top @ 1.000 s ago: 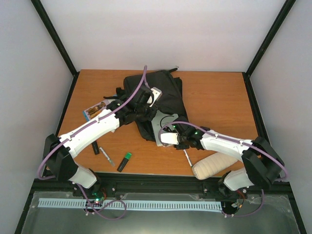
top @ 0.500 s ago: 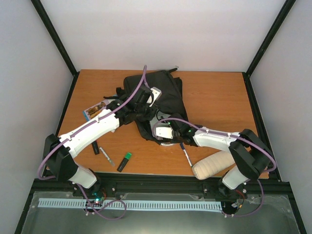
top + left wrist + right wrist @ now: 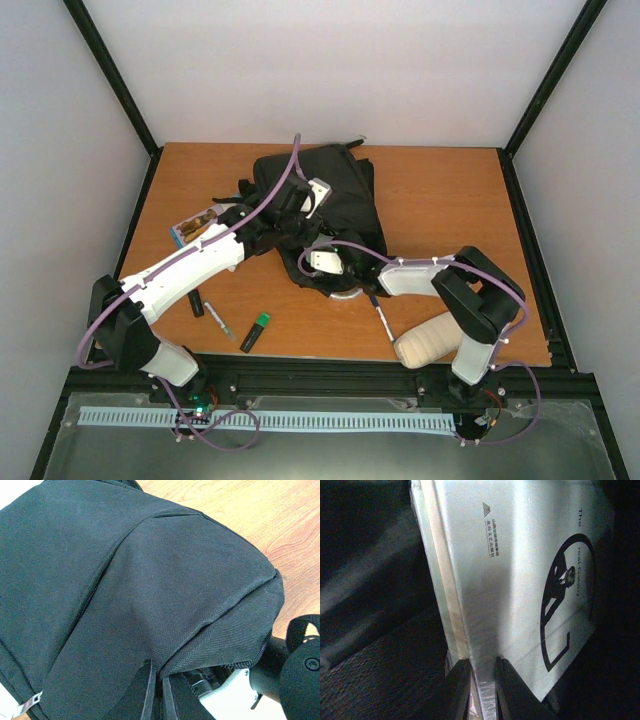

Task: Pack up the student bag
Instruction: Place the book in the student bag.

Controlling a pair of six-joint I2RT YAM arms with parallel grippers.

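The right claw (image 3: 476, 679), clamped on the book's (image 3: 520, 570) near edge, has the open student bag (image 3: 345, 185) straight ahead along the book's length, its fabric pinched tight and held up by the left claw (image 3: 156, 692).

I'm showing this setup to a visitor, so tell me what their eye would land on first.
The student bag, a big black backpack, dominates the middle of the wooden table, and the left gripper pinches a fold of its fabric. The right gripper clamps the edge of a grey book with a black circle on its cover, amid dark fabric at the bag's near end. A cream pouch lies at the near right edge.
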